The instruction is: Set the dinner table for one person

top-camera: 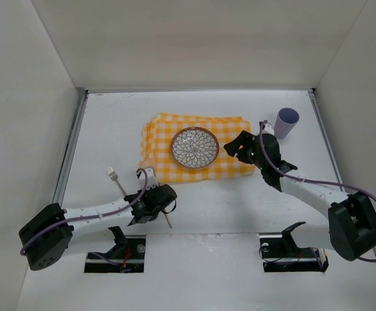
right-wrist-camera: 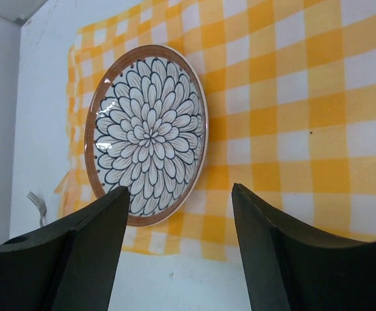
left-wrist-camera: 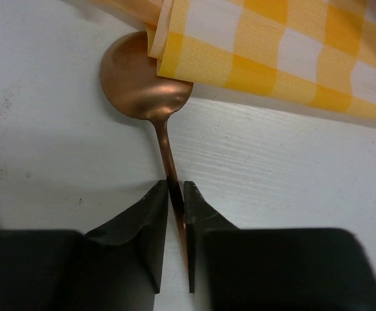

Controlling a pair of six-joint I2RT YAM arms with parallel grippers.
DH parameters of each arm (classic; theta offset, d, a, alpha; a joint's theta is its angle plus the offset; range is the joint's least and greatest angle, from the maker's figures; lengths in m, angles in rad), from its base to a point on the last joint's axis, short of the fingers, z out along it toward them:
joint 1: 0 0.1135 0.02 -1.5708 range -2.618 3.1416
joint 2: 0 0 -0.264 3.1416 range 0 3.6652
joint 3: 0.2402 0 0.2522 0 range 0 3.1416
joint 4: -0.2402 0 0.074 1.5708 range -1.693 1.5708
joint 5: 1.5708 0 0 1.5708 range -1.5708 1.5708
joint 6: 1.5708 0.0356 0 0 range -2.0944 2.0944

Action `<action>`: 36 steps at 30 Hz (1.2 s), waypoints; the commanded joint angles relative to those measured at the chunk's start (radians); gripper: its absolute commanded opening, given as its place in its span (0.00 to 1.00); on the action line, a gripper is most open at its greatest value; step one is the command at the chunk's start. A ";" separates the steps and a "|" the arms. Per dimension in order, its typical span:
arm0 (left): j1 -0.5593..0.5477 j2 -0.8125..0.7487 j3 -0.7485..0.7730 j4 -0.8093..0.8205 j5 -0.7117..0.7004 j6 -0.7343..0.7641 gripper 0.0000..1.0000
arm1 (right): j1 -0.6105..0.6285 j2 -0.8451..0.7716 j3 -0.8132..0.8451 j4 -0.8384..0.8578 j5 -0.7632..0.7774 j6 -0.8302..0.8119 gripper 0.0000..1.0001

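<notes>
1. Left wrist view: the cloth (left-wrist-camera: 272,52) corner covers the far edge of the spoon (left-wrist-camera: 136,78) bowl, and the handle end is hidden between the fingers.
2. Top view: the left arm hides most of the spoon; the fork (top-camera: 115,179) lies just left of it.
3. Left claw (left-wrist-camera: 175,188) is almost closed and pinches the spoon handle.
4. Right claw (right-wrist-camera: 178,191) is wide open and holds nothing, over the cloth beside the plate (right-wrist-camera: 148,133).
5. White bench (top-camera: 240,214) carries everything; the cup (top-camera: 286,122) stands at its far right.
</notes>
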 commanded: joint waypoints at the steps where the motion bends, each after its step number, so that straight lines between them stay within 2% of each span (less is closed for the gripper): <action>1: -0.014 0.017 0.033 -0.001 -0.038 -0.020 0.09 | 0.008 -0.058 -0.002 -0.032 0.027 -0.059 0.71; 5: -0.039 -0.032 0.045 -0.041 -0.038 -0.004 0.02 | 0.008 -0.104 -0.011 -0.050 0.029 -0.061 0.71; 9: -0.069 -0.166 0.115 -0.173 -0.043 0.008 0.02 | 0.005 -0.155 -0.024 -0.052 0.030 -0.063 0.72; 12: -0.092 -0.178 0.207 -0.186 -0.041 0.019 0.03 | -0.010 -0.167 -0.025 -0.052 0.030 -0.063 0.72; 14: -0.097 -0.125 0.280 -0.140 -0.034 0.055 0.03 | -0.018 -0.173 -0.031 -0.052 0.044 -0.063 0.72; 17: -0.080 0.004 0.379 0.018 -0.014 0.167 0.03 | -0.027 -0.196 -0.059 -0.062 0.087 -0.066 0.72; 22: -0.034 0.239 0.598 0.213 0.129 0.261 0.03 | -0.099 -0.270 -0.135 -0.062 0.133 -0.035 0.72; 28: -0.053 0.426 0.816 0.233 0.138 0.318 0.03 | -0.151 -0.293 -0.163 -0.041 0.121 -0.010 0.72; 36: 0.004 0.756 1.051 0.256 0.150 0.338 0.03 | -0.167 -0.314 -0.186 -0.036 0.130 -0.003 0.72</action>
